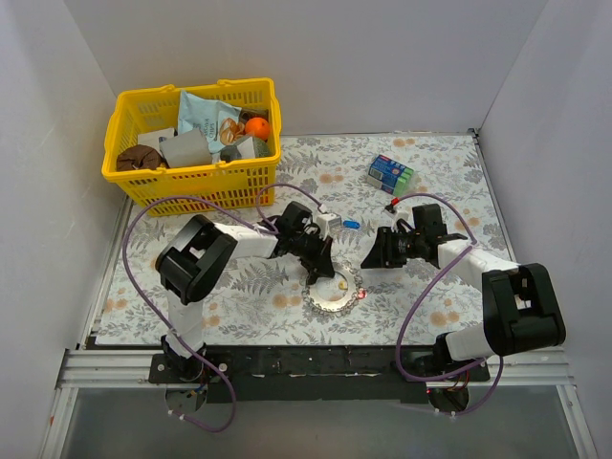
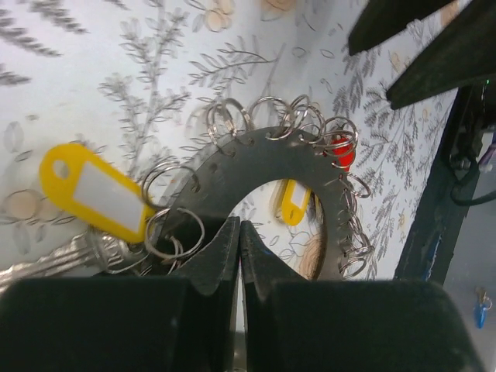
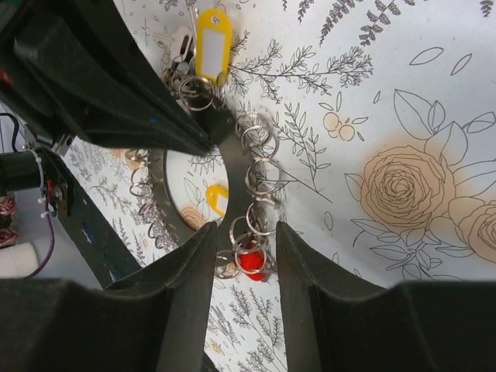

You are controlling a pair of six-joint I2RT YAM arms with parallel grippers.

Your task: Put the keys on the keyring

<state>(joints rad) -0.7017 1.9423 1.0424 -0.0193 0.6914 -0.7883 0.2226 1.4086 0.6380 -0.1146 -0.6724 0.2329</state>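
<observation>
The keyring (image 1: 330,304) lies flat on the floral cloth, a dark flat hoop (image 2: 232,159) edged with several small split rings. A yellow-tagged key (image 2: 93,191) hangs at its rim. A smaller yellow tag (image 2: 293,203) shows through its middle, and a red-headed key (image 3: 249,262) sits among the rings. A blue key (image 1: 351,225) lies apart, farther back. My left gripper (image 2: 239,231) is shut, its tips on the hoop's band; nothing shows between them. My right gripper (image 3: 244,226) stands open, hovering above and beside the band (image 3: 232,167) and the red key without touching them.
A yellow basket (image 1: 196,143) full of odds and ends stands at the back left. A blue-green packet (image 1: 390,173) lies at the back right, with a small red thing (image 1: 393,203) just in front of it. White walls close the cloth on three sides.
</observation>
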